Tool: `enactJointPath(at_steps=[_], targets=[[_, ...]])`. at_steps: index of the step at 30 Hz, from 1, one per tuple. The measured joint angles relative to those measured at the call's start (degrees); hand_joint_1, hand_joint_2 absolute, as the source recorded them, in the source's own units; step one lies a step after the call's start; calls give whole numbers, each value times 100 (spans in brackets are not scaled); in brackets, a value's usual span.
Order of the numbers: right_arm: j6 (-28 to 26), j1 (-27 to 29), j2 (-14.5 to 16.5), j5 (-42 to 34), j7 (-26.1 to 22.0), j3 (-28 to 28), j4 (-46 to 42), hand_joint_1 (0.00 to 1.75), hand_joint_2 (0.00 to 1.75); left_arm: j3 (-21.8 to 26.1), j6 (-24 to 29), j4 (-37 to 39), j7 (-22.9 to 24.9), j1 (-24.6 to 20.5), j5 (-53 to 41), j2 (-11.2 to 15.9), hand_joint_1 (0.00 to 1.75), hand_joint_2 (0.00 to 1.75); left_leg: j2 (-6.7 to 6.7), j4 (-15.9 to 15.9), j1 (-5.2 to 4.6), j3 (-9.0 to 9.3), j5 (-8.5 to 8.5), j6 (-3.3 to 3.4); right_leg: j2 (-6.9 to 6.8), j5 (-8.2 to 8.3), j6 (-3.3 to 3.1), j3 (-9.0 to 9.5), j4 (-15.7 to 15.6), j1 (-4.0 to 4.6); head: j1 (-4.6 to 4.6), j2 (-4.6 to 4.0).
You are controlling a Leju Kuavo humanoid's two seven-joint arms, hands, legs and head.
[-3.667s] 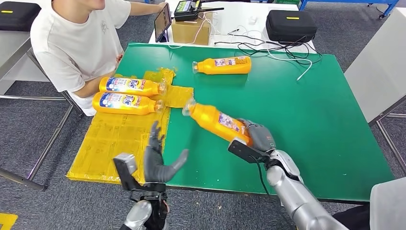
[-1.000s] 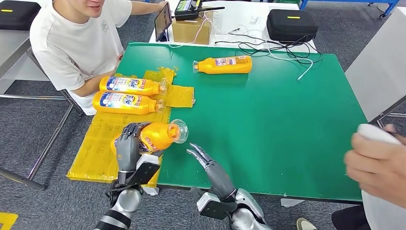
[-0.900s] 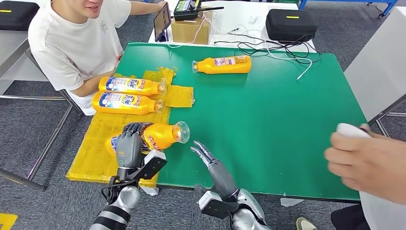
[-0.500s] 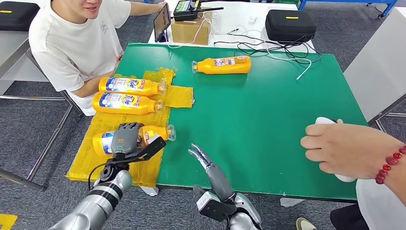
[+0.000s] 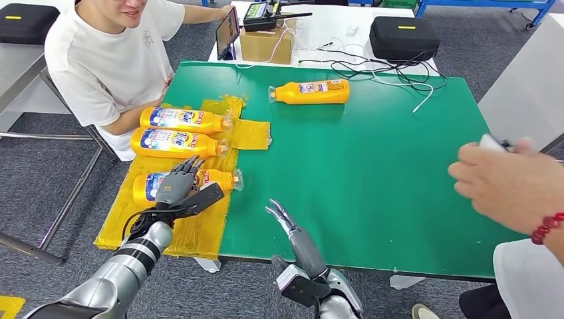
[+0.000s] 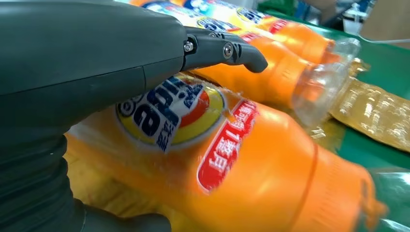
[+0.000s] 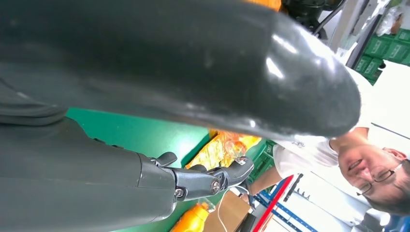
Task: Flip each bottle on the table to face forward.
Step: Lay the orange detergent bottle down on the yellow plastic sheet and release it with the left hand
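Left hand (image 5: 175,188) resting on nearest bottle (image 5: 213,180), fingers spread over its label, grip unclear; bottle lying flat on yellow sheet (image 5: 143,216) at table (image 5: 372,166) left edge, label up, cap toward green mat. Two more bottles (image 5: 179,131) parallel just beyond it, fourth bottle (image 5: 310,92) lying alone at far side. Right hand (image 5: 292,234) over near table edge, fingers extended, holding nothing.

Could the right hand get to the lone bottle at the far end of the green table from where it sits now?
Probably yes. The right hand is open and holds nothing, raised over the near edge, and the green table between it and the far bottle is bare. It is a long stretch forward, though.
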Motion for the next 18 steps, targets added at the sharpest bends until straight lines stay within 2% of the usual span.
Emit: enactJointPath(at_steps=[4,7,10,16,18], targets=[[-2,0,14,-17,-16,-17,32,0,0,33,-241,-122,-450,81,634,-52,0,175,-1,0,-3,2,0,0,0,0,0,2,-1,-3,0,-1],[-5,0,17,-20,-34,-18,66,0,0,55,-319,-414,-1013,299,1308,-141,0,175,4,1,-4,1,-1,0,1,0,0,-2,-1,-3,0,0],[-13,1,21,-25,-76,-18,104,0,0,59,-269,-925,-1554,660,2068,-252,0,175,11,2,-3,-8,-1,0,3,0,0,-17,-1,-2,0,-1],[-271,-4,28,103,-164,-3,170,0,0,46,22,-2344,-2021,1291,3400,-488,0,175,12,2,-2,-36,-1,0,3,1,0,-44,0,-1,-1,-1],[-511,-17,26,244,-230,21,176,0,87,38,83,-2941,-2163,1483,3938,-581,0,175,13,2,-2,-44,-1,0,3,0,0,-51,0,-1,0,-1]])
